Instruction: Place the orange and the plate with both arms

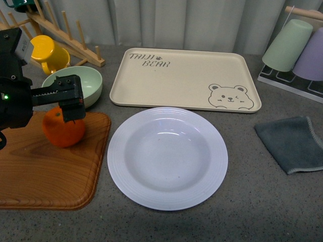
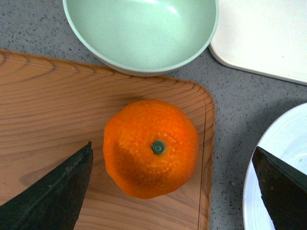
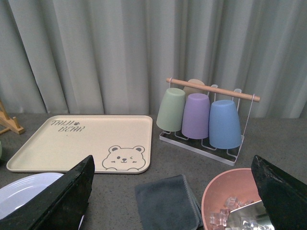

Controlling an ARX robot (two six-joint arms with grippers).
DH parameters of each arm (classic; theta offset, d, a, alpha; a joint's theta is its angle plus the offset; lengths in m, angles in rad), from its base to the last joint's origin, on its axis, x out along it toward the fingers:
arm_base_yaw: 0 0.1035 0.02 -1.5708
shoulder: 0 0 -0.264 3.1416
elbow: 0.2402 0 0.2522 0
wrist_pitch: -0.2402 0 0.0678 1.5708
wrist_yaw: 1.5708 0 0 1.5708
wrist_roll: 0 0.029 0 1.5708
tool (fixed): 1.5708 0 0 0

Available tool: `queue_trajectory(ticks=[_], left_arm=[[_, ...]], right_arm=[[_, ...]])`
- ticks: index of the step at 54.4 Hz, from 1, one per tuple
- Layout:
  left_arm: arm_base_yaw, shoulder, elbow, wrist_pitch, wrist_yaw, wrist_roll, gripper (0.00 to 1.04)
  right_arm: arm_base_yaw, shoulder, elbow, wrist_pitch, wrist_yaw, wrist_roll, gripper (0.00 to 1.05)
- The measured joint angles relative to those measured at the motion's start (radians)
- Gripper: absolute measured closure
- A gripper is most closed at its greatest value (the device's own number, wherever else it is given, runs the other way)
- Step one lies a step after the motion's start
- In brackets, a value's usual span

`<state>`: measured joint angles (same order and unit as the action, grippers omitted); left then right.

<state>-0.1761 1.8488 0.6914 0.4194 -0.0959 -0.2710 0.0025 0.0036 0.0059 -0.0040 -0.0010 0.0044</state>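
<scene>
Over the orange (image 2: 151, 148), left jaws stand wide, not touching.

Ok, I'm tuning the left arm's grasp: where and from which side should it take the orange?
Across its widest middle, from above at a slant. The orange sits stem-up on the wooden board, round with both flanks free, and the open left gripper hangs over it, one finger either side.

black left hand (image 1: 70, 103), visible screws, small green light (image 1: 5, 96)
</scene>
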Motion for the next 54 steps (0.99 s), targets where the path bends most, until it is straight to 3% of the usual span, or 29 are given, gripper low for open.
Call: queue_trajectory(ticks=[27, 39, 54], left_arm=[[0.019, 0.103, 0.08, -0.095, 0.01, 0.001, 0.06], [0.02, 0.109, 0.082, -0.096, 0.012, 0.003, 0.38], [-0.002, 0.087, 0.078, -0.063, 0.028, 0.009, 0.46]], right_arm=[[0.0, 0.0, 0.0, 0.0, 0.0, 0.0, 0.09], [0.0, 0.0, 0.0, 0.0, 0.0, 0.0, 0.09], [0.0, 0.0, 0.0, 0.0, 0.0, 0.0, 0.09]])
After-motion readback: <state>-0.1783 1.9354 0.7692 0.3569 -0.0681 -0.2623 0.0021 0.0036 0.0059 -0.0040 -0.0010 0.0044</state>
